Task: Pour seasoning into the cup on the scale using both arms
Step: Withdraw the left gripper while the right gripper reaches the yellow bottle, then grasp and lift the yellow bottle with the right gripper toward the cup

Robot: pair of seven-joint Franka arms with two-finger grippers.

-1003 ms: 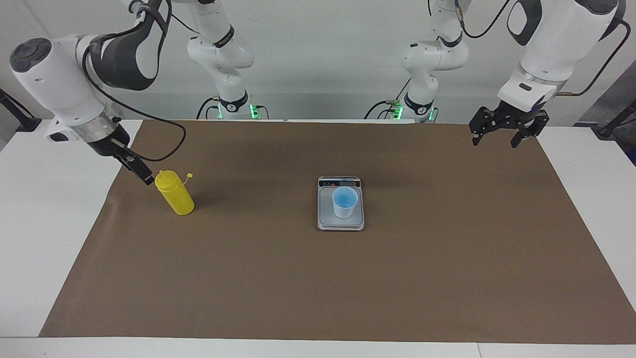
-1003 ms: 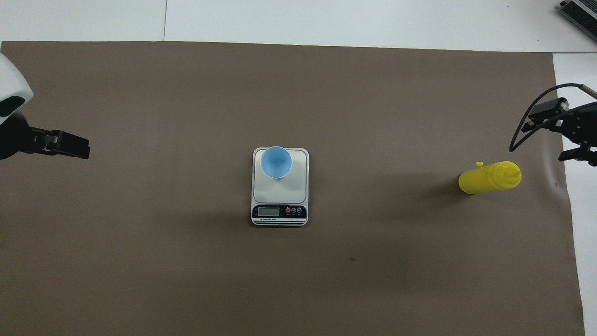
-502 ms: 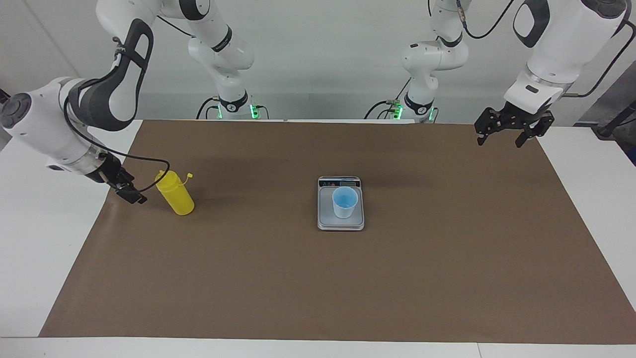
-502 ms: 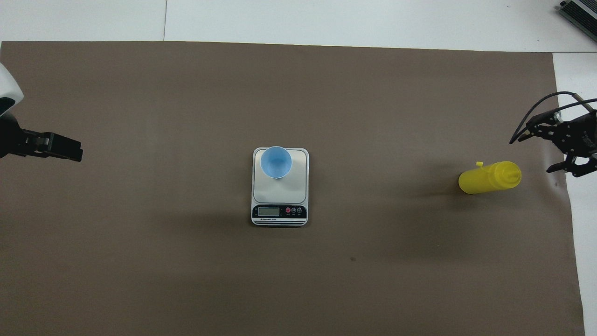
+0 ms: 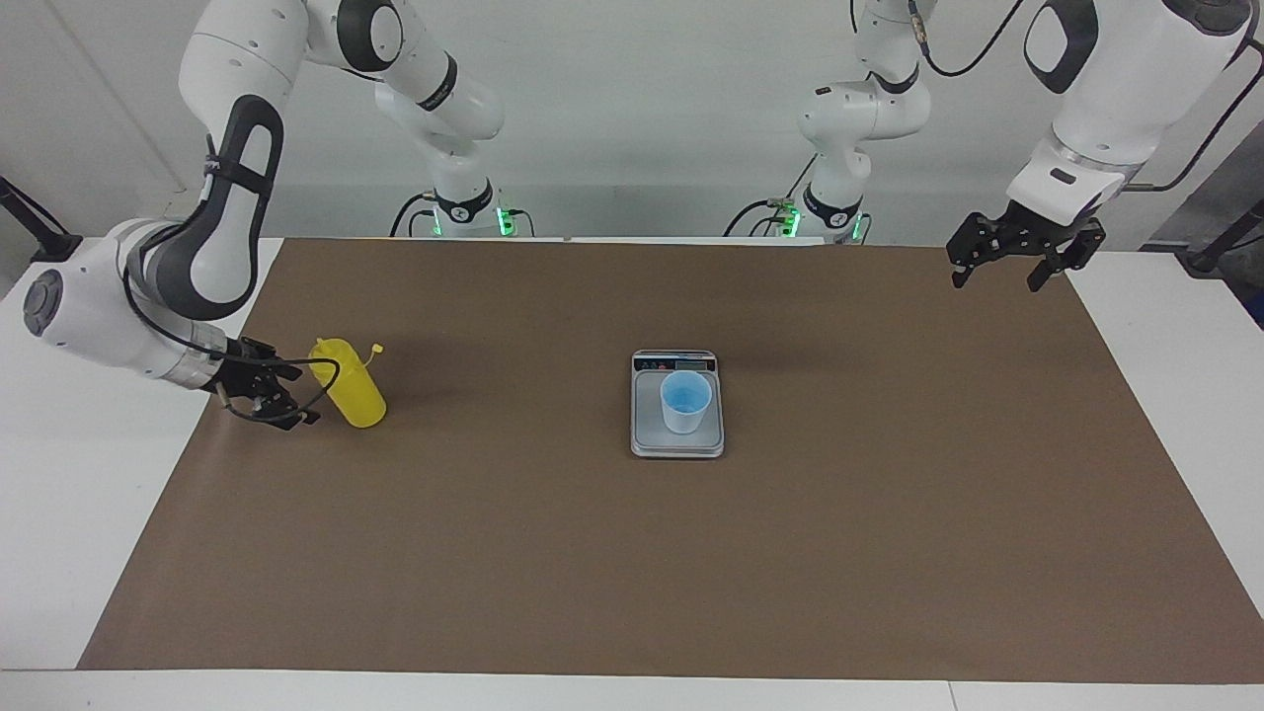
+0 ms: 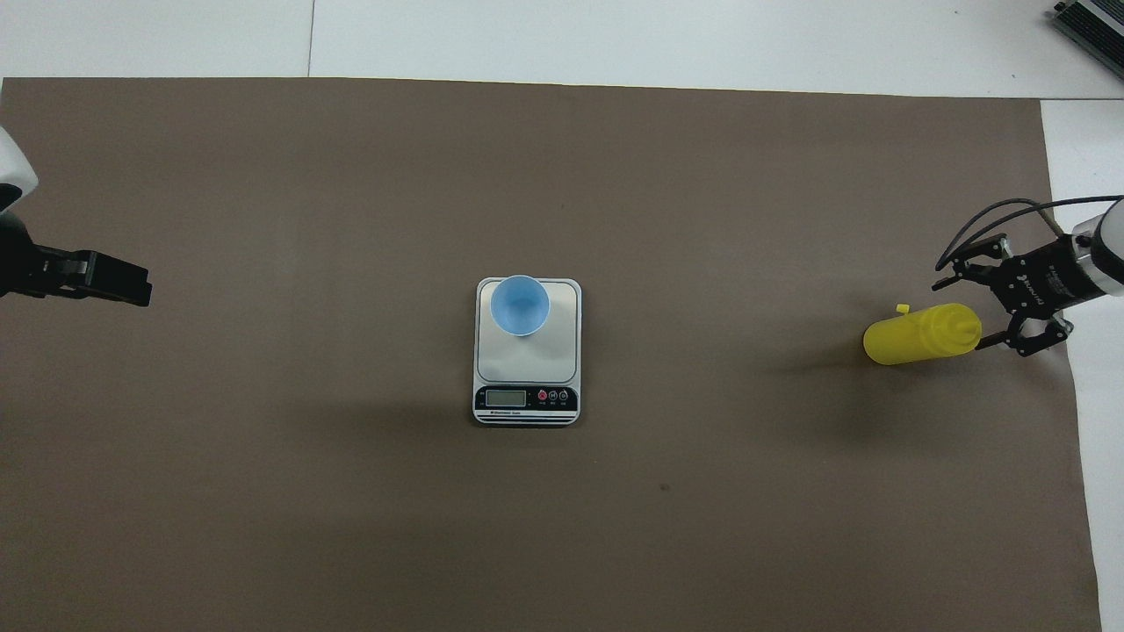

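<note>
Brown mat [image 5: 632,553] covers most of the white table [image 5: 59,553].

Right arm [image 5: 168,286] is low at its own end of the table, wrist turned sideways. Left arm [image 5: 1106,89] waits, raised over the mat's corner at its end.

Kitchen scale [image 5: 677,434] sits mid-mat, display strip toward the robots, light blue cup [image 5: 685,402] upright on its plate.

Yellow squeeze bottle [image 5: 348,383] stands upright near the mat edge at the right arm's end, well apart from the scale, tethered cap hanging off the nozzle.

Right gripper [image 5: 281,397] is level with the bottle body, jaws spread wide, nothing held, fingers just short of the bottle.

Left gripper [image 5: 1012,265] is spread open too, empty.

Step, as I read it: approach for a side grasp. Next calls for sliding in until the jaws straddle the body, then closing without tipping it.

Hard to tell: whether a fingertip already touches the bottle. Cable loop crosses the gripper. Scale readout illegible. Left gripper is cut off at the overhead frame edge.
</note>
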